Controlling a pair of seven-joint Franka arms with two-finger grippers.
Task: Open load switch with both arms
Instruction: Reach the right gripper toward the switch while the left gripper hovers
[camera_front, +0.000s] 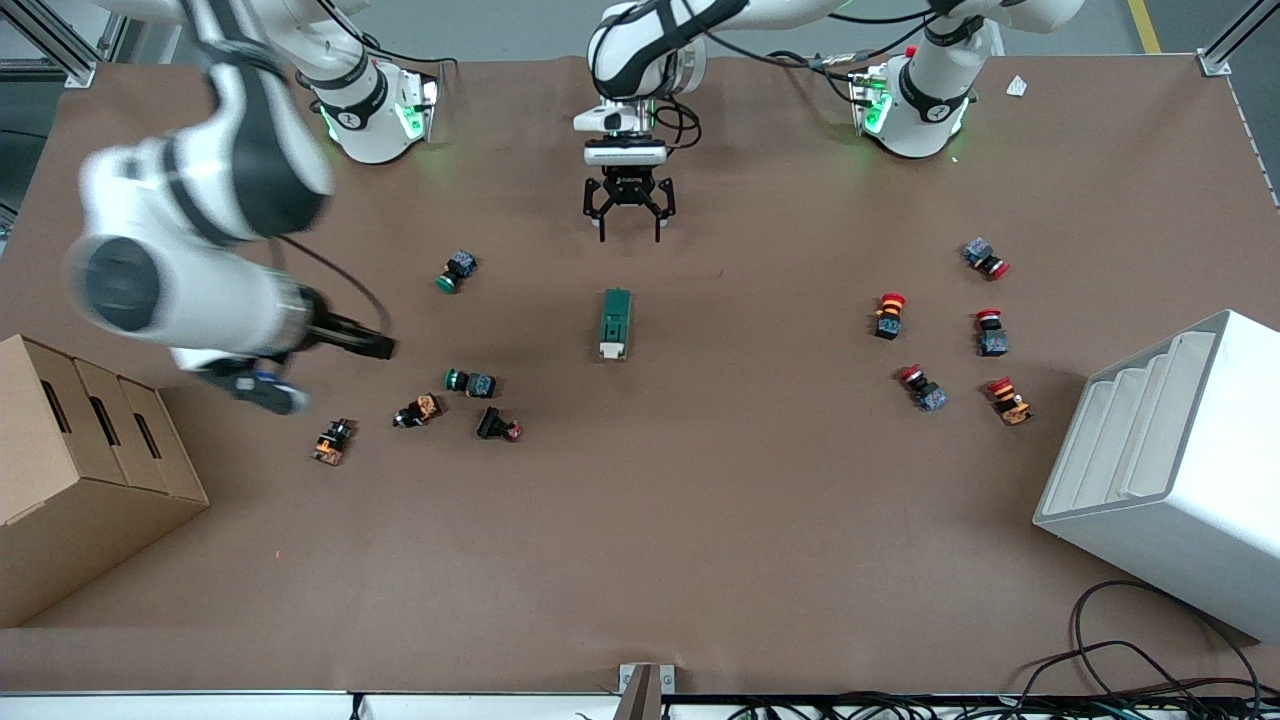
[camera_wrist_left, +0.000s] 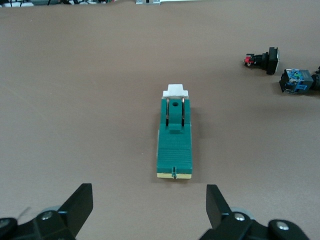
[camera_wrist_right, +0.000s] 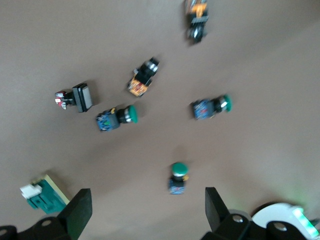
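The load switch lies flat in the middle of the table, a dark green block whose white lever end points toward the front camera. In the left wrist view the load switch lies ahead of the fingers, apart from them. My left gripper hangs open over bare table between the robot bases and the switch. The right arm is blurred; my right gripper is open and holds nothing, over the table beside a cluster of push buttons. The right wrist view shows the load switch at its edge.
Green, orange and black push buttons are scattered toward the right arm's end, one green one nearer the bases. Several red push buttons lie toward the left arm's end. A cardboard box and a white stepped rack stand at the table's ends.
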